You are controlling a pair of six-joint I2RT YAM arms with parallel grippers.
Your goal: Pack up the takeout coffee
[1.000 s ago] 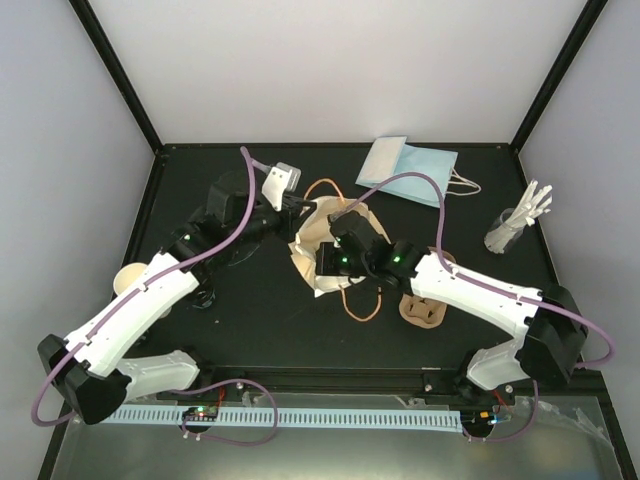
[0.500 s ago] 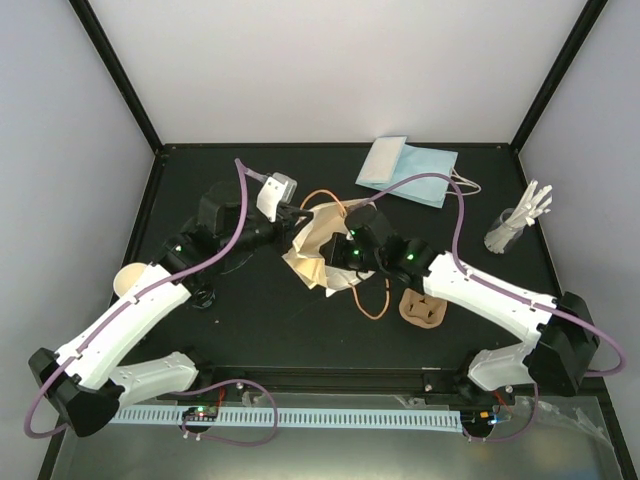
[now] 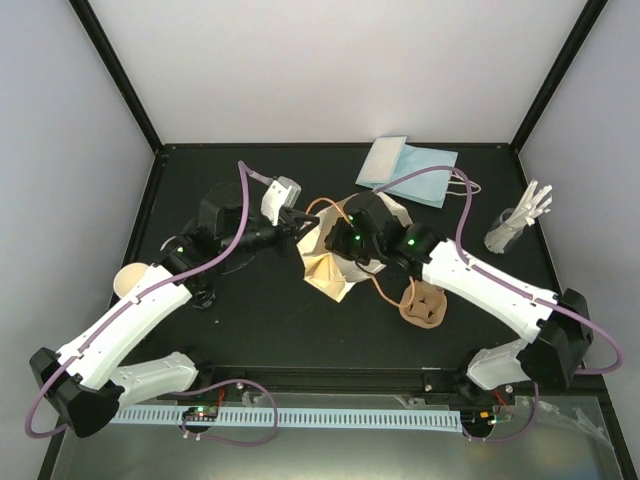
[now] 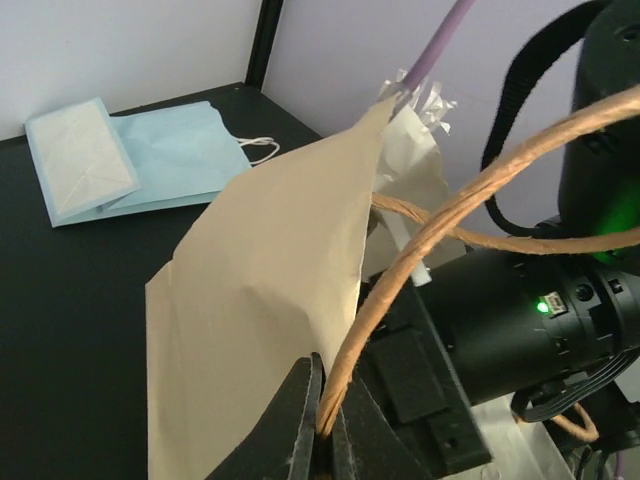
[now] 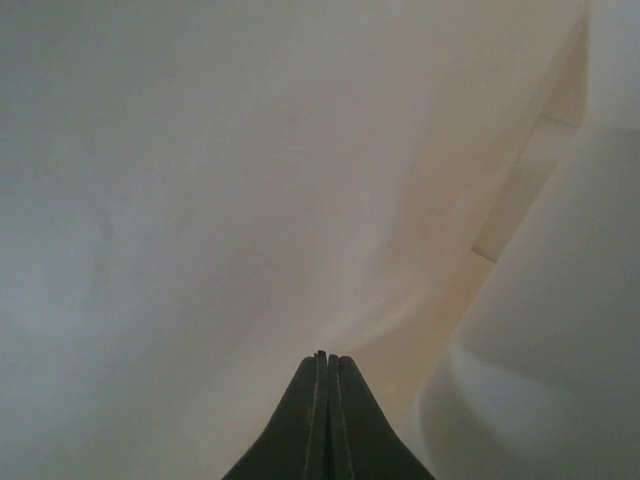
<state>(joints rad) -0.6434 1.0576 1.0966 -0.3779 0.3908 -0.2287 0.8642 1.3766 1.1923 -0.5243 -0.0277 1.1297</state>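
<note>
Tan bag [image 3: 328,272]: matt kraft paper, creased. Handle [image 4: 470,205]: rough twisted paper cord. Tabletop [image 3: 260,320]: matt black. Cup carrier [image 3: 422,305]: rough moulded pulp.

Black table [image 3: 260,330]. Rear: flat blue bag [image 3: 415,175], base folded over. Right edge: holder [image 3: 505,232] with white cutlery, upright. Right of centre: pulp carrier [image 3: 422,305]. Left edge: cream cups [image 3: 130,280], partly hidden. Centre: tan bag [image 3: 328,268]; table contact unclear.

White arms [image 3: 130,315], purple cables [image 4: 447,30], black fingers [image 5: 312,420]
</note>
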